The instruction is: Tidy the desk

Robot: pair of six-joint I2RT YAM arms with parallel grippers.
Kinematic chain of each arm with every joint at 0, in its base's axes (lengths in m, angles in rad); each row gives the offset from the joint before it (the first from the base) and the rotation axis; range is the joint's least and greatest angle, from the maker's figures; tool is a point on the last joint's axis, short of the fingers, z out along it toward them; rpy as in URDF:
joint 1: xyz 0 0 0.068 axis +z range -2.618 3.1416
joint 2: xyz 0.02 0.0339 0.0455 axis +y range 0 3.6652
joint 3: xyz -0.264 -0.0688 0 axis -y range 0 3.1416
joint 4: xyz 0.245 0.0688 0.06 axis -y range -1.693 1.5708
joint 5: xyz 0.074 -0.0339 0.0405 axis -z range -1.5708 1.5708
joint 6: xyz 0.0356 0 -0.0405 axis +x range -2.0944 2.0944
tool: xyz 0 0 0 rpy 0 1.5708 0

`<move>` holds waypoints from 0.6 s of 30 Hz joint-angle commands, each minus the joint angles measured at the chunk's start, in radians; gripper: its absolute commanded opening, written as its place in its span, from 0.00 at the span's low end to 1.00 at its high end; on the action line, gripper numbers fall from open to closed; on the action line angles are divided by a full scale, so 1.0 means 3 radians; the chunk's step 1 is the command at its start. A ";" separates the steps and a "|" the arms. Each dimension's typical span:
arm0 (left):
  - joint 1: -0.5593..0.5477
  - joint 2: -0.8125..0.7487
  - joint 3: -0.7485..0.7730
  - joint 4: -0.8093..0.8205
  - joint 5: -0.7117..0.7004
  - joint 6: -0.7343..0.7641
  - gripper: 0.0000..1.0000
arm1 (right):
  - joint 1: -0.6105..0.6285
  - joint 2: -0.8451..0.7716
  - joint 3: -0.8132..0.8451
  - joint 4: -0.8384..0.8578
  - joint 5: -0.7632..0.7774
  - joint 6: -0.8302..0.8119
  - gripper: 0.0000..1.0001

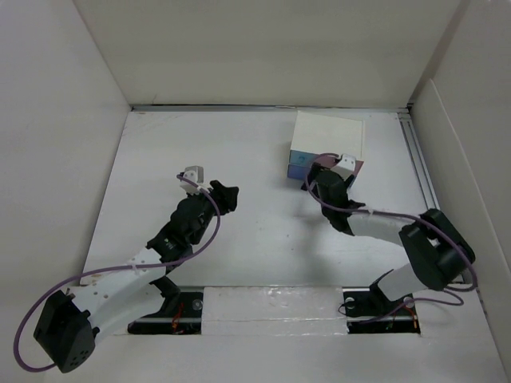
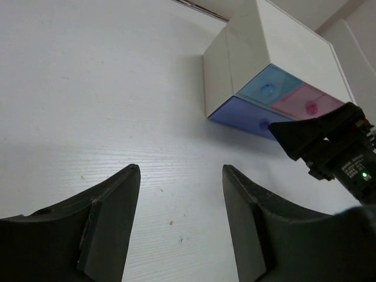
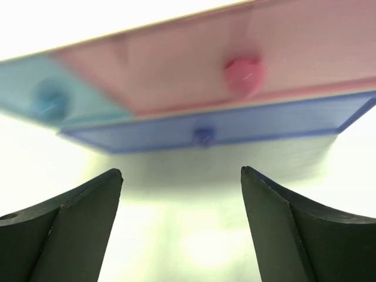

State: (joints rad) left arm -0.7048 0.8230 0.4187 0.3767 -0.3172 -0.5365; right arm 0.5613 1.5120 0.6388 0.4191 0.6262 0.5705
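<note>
The desk (image 1: 263, 231) is a large white tabletop walled in white. A small white drawer box (image 1: 327, 136) stands at its back right, with a light blue drawer (image 2: 267, 88), a pink drawer (image 2: 305, 104) and a darker blue bottom drawer (image 2: 244, 117). My right gripper (image 1: 319, 177) hovers open just in front of the box, facing the dark blue drawer's knob (image 3: 203, 137) and the pink knob (image 3: 242, 76), nothing between its fingers. My left gripper (image 1: 227, 195) stands open over bare desk near the middle, its fingers (image 2: 111, 223) holding nothing.
A metal rail (image 1: 419, 167) runs along the desk's right edge. Both arm bases (image 1: 367, 307) sit at the near edge with cables looping from them. The right arm's wrist (image 2: 335, 147) shows in the left wrist view, close to the drawers.
</note>
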 commanded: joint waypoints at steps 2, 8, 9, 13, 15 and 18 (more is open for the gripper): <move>0.0007 -0.0028 0.0005 0.0145 0.0004 0.0009 0.61 | 0.0225 -0.0468 -0.0099 -0.0362 -0.0123 -0.0147 0.92; 0.0007 -0.0003 -0.0015 0.0257 0.0187 0.0029 0.69 | 0.0572 -0.1177 -0.0104 -0.0916 -0.0492 -0.0535 1.00; 0.0007 -0.0018 -0.0035 0.0278 0.0208 0.0030 0.70 | 0.0649 -0.1291 -0.0180 -0.0906 -0.0588 -0.0597 1.00; 0.0007 -0.0161 -0.0081 0.0329 0.0265 0.0035 0.72 | 0.0920 -0.1838 -0.0334 -0.0814 -0.1105 -0.0904 1.00; 0.0007 -0.0263 -0.0107 0.0345 0.0311 0.0045 0.74 | 0.0966 -0.2012 -0.0375 -0.0850 -0.1405 -0.1007 1.00; 0.0007 -0.0493 -0.0122 0.0345 0.0357 0.0040 0.77 | 0.1043 -0.2339 -0.0416 -0.0936 -0.1774 -0.1139 1.00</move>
State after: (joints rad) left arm -0.7048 0.7364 0.3862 0.4160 -0.2390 -0.5343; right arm 0.8509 0.8665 0.5232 0.1581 0.2550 0.3058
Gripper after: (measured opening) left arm 0.763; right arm 0.999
